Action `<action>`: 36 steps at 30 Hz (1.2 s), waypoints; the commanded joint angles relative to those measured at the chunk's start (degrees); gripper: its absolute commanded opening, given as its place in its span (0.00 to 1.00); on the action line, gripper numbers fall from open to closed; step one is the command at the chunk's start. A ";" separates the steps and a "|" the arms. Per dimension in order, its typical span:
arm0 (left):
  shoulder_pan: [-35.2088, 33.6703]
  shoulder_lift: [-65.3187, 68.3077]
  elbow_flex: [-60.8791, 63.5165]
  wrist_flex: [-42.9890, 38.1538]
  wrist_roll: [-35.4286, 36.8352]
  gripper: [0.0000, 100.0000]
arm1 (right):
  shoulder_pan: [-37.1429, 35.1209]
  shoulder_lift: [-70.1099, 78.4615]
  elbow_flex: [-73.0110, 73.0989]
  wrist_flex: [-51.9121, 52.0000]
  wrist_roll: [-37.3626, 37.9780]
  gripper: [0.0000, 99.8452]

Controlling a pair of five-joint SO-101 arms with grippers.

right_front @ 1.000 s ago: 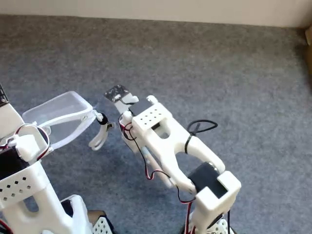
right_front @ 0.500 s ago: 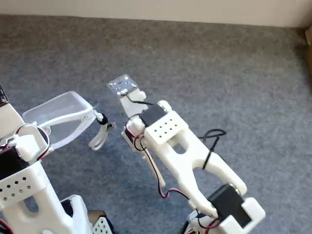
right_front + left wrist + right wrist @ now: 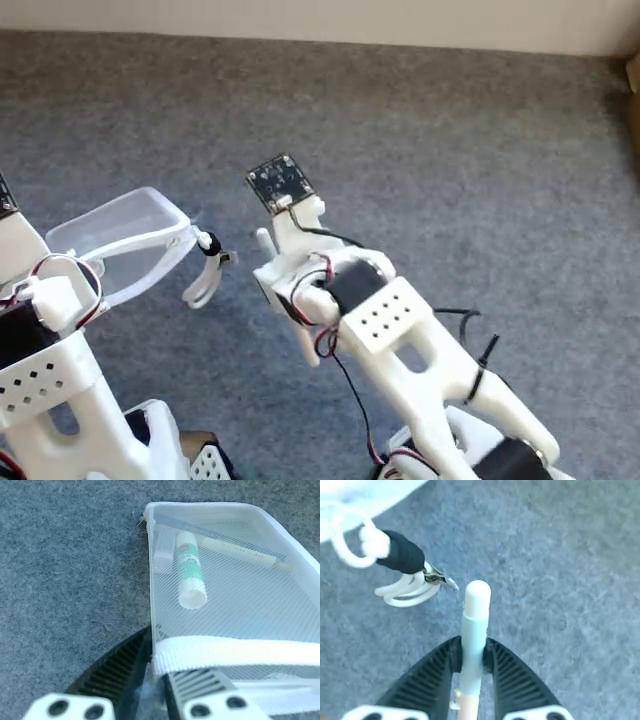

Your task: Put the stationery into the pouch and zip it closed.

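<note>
pouch (image 3: 120, 240) is held at the left of the desk (image 3: 480, 150) by the left tool (image 3: 157, 647), whose jaws are clamped on the white band along its edge. a glue stick (image 3: 190, 570) and a pen (image 3: 240, 553) are seen inside it through the mesh, so part of the stationery is judged to be packed already. a marker (image 3: 475, 615) is gripped by the right tool (image 3: 472, 650), with the jaws closed on its barrel and the capped end sticking out past the tips. the marker's long axis is lined up with the tool and is pointed far and left. the pouch lies to the left of that tip. its nearest part is the zip pull (image 3: 404, 555), with a looped cord (image 3: 402, 592) hanging from it, near the cap but apart from it. the mouth seems to gape upward, though how wide cannot be told. the coming move is judged to turn on this: the marker must be carried left past the pull and turned so that its axis runs along the mouth, not across it. the right arm is the one placed to do it, since the left is taken up with the pouch.
</note>
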 commanded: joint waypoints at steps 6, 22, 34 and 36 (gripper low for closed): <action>-0.57 0.57 0.04 -0.88 -0.35 0.01 | -3.12 -11.74 8.75 -11.38 -0.53 0.00; -0.57 0.57 0.04 -0.88 -0.35 0.01 | -6.81 -25.54 21.23 -24.75 -11.78 0.00; -0.57 0.57 0.13 -0.88 -0.35 0.01 | -7.08 -35.74 32.66 -40.22 -13.10 0.00; -0.57 0.57 0.13 -0.88 -0.35 0.01 | -7.52 -37.67 34.42 -42.51 -13.10 0.00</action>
